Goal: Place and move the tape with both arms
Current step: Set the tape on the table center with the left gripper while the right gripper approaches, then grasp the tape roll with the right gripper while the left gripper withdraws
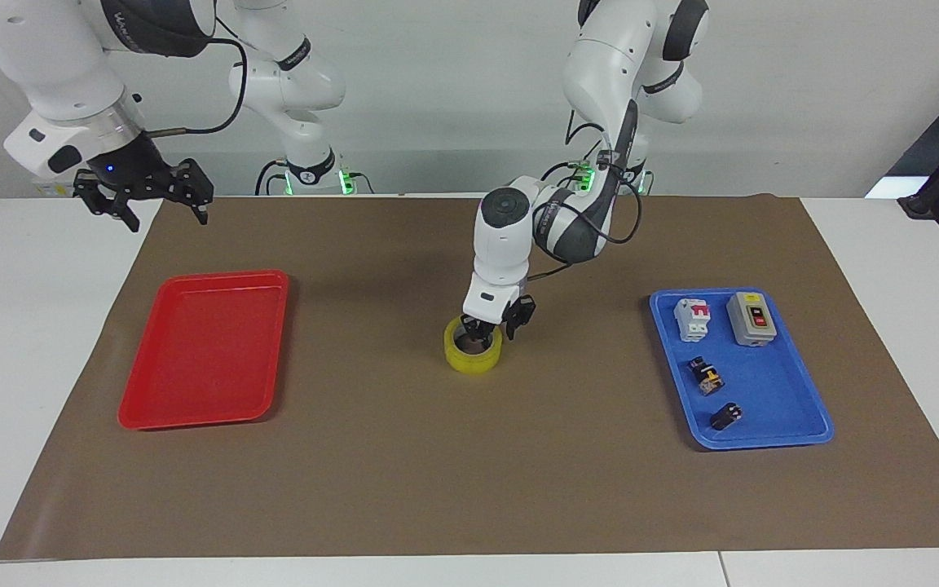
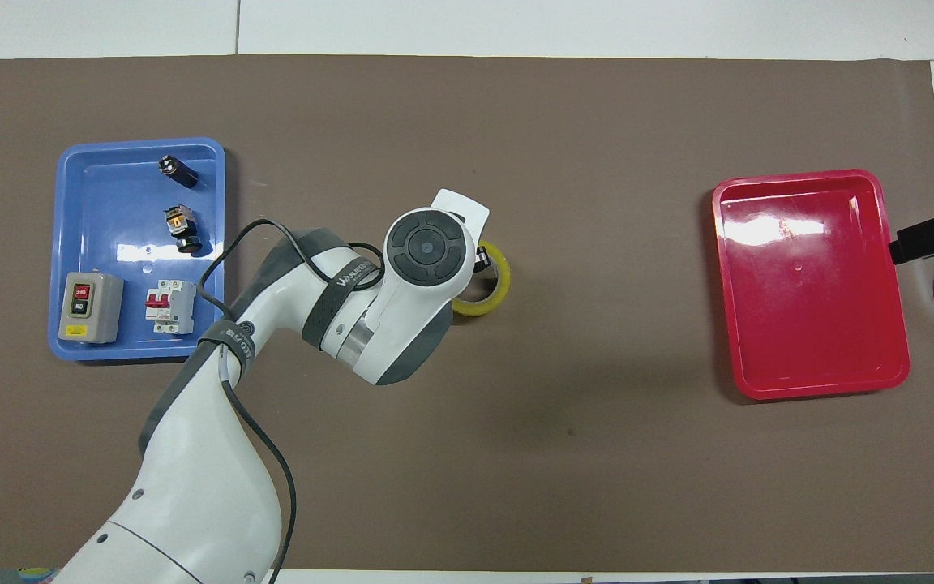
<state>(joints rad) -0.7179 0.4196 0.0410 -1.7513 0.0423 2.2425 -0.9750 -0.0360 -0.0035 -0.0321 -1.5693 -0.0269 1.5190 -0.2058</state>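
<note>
Tape lies flat, hole up — left gripper astride its wall, grip unclear.

I count one tape roll, two trays, red and blue, four electrical parts, my two pincers.

No legible text on any surface but my left arm's straps

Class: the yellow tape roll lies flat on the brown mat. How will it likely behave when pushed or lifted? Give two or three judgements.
The tape lies flat on its side, so a push should slide it, not roll it. It is a hollow ring with a wide hole, so probably light for its size. Its wall looks smooth and glossy, so fingers gripping it could slip; stood on edge it would likely roll.
</note>
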